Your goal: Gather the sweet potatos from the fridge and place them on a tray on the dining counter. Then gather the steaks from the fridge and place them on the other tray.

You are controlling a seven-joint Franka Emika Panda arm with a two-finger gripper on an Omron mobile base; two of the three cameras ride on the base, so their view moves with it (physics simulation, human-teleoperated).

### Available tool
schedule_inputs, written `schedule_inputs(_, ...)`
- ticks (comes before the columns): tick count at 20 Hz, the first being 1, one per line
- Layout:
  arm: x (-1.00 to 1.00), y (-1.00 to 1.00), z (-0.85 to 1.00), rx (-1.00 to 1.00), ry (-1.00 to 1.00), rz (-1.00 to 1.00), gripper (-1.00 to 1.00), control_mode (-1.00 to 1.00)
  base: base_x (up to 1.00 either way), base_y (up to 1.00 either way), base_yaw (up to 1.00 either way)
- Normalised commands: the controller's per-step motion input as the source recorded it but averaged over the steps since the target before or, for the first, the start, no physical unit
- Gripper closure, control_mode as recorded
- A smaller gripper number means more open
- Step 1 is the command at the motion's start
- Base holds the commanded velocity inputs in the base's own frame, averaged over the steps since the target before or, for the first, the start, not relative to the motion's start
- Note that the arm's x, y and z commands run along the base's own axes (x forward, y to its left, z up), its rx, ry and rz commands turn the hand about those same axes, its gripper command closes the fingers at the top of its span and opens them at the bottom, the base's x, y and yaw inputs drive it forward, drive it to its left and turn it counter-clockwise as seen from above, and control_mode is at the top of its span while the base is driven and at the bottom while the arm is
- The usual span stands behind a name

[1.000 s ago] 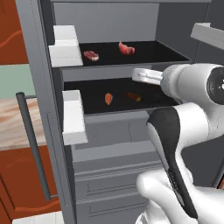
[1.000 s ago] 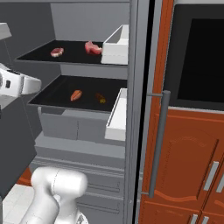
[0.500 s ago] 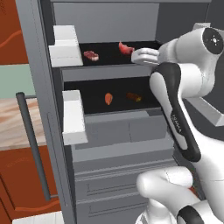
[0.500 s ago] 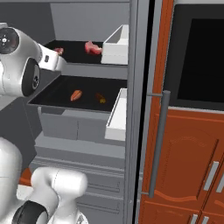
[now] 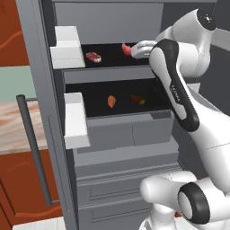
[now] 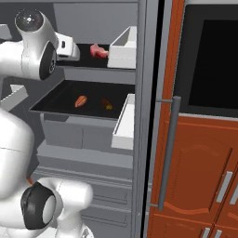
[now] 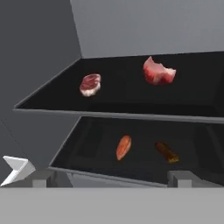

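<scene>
Your arm has swung up in the last second, from the lower shelf level to the upper one of the fridge (image 5: 49, 134). The gripper (image 7: 111, 181) is wide open and holds nothing. Both sweet potatos (image 7: 124, 147) lie on the lower shelf, the steaks (image 7: 90, 84) above, so no gathering has begun.

The fridge (image 5: 117, 148) stood open in front, both black shelves unobstructed from the front, with white door bins (image 5: 74, 119) flanking the left side.
</scene>
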Motion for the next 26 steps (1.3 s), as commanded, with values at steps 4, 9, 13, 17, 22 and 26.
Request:
schedule_inputs(4, 0.2, 0.0, 0.0, -0.27, -0.13, 0.09, -1.0, -1.0, 0.0, 0.0, 0.0)
schedule_inputs(9, 0.46, -0.26, -0.11, -0.15, -0.01, 0.06, -1.0, -1.0, 0.0, 0.0, 0.0)
schedule_inputs(13, 0.69, -0.07, -0.12, -0.12, 0.0, 0.0, -1.0, -1.0, 0.0, 0.0, 0.0)
schedule_inputs(17, 0.89, 0.0, 0.0, -0.06, 0.0, 0.0, -1.0, -1.0, 0.0, 0.0, 0.0)
schedule_inputs(22, 0.9, 0.0, -0.06, 0.0, 0.0, 0.0, -1.0, -1.0, 0.0, 0.0, 0.0)
schedule_inputs(26, 0.8, -0.04, -0.17, 0.0, 0.0, 0.0, -1.0, -1.0, 0.0, 0.0, 0.0)
